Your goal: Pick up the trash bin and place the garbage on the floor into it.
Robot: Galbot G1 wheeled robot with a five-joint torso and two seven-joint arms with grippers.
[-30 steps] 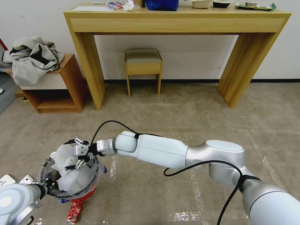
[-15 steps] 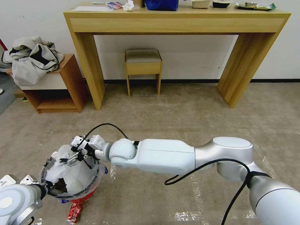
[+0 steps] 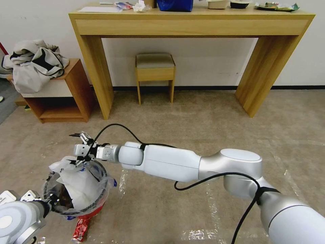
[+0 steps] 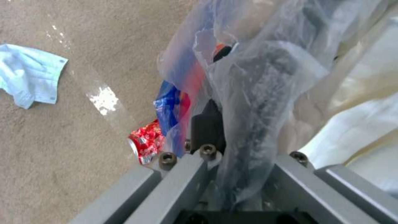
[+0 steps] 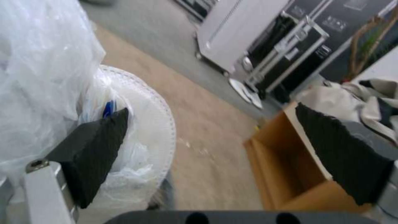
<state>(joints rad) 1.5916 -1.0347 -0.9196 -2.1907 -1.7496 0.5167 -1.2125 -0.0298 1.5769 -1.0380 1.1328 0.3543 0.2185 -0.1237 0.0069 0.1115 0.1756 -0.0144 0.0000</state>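
The trash bin, a small red bucket with a clear bag lining, hangs low at my left side. My left gripper is shut on its near rim; the left wrist view shows the fingers clamped over the bag plastic. A crumpled white plastic bag lies inside the bin. My right gripper hovers just above the bin's far rim, open, its black pads wide apart and holding nothing. A red soda can lies on the floor under the bin. A light-blue cloth lies on the carpet farther off.
A long wooden table stands against the wall with a small stool under it. A low wooden shelf at the left carries a grey-white clothes bundle. Shiny tape patches mark the carpet. Black equipment cases stand beyond the shelf.
My right gripper has lifted out of the bin and drawn back above its far rim, open. The white plastic bag stays in the bin. The left arm holds still.
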